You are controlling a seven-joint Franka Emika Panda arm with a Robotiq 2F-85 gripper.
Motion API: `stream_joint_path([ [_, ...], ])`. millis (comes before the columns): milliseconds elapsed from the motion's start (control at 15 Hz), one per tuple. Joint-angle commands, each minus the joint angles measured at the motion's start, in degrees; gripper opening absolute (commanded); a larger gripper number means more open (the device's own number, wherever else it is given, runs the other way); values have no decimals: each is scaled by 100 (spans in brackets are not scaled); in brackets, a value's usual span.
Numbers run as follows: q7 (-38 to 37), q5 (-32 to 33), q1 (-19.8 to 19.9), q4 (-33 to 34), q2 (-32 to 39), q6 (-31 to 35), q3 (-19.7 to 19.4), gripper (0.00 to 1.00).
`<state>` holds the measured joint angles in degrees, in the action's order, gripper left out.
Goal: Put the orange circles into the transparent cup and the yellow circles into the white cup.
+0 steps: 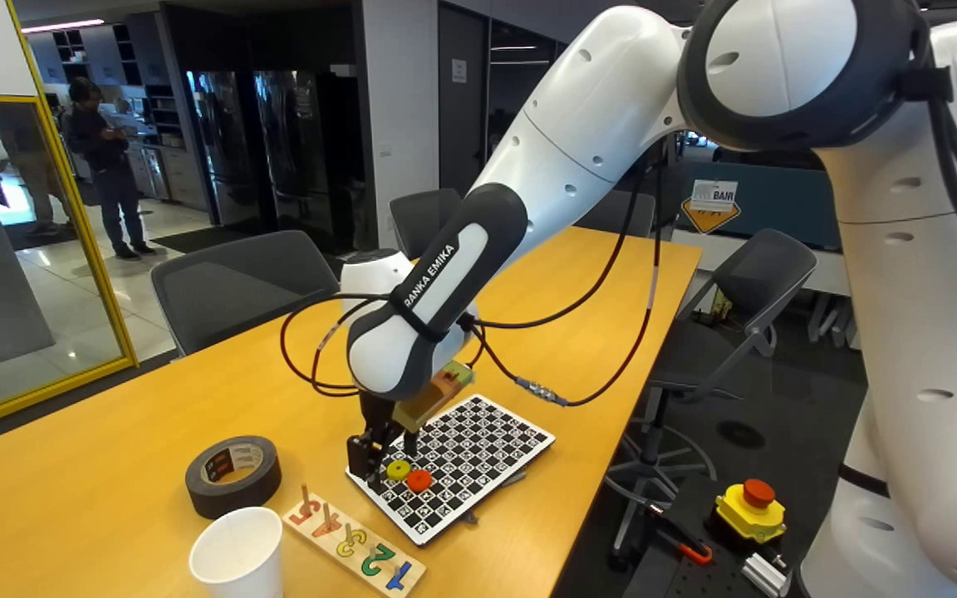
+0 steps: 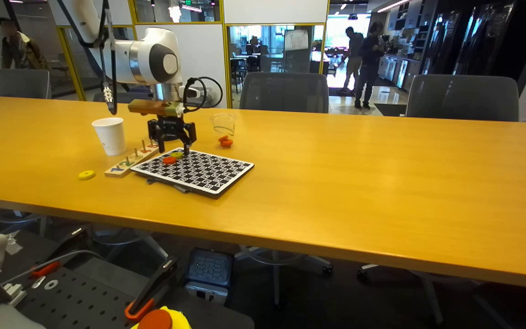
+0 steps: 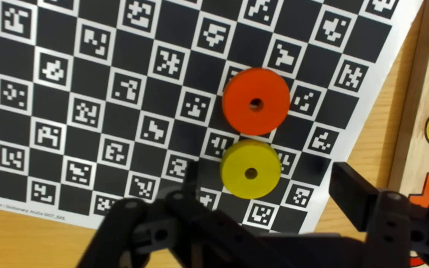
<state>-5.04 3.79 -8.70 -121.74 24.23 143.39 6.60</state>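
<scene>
My gripper (image 3: 265,172) stands open above the checkerboard, its fingers on either side of a yellow circle (image 3: 237,160) with gaps on both sides. Right beside that disc lies an orange circle (image 3: 242,93); both rest flat on the board, also visible in both exterior views. A second yellow circle (image 2: 86,175) lies on the table near the number board. In an exterior view the transparent cup (image 2: 223,121) stands upright behind the checkerboard, with orange circles (image 2: 226,143) at its bottom. The white cup (image 2: 110,136) is upright at the far left there; nothing inside it can be made out.
The checkerboard (image 1: 478,440) lies on the wooden table (image 2: 359,183). Alongside its edge is a number board (image 1: 354,544) with upright pegs. A black tape roll (image 1: 233,477) sits near the white cup. Cables (image 1: 578,403) hang from the arm.
</scene>
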Motion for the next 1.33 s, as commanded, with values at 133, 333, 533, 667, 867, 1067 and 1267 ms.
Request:
stream_joint_path([
  [133, 108, -120, 38, 114, 57, 58, -18, 44],
  [333, 105, -123, 48, 121, 58, 37, -22, 20],
  [533, 147, -135, 50, 141, 26, -41, -1, 21],
  [667, 0, 57, -81, 173, -97, -111, -73, 21],
  [867, -142, 392, -293, 295, -290, -212, -122, 21],
  [1067, -96, 686, -476, 527, -348, -327, -60, 21],
  [1267, 147, 751, -594, 761, -377, -531, 107, 21],
])
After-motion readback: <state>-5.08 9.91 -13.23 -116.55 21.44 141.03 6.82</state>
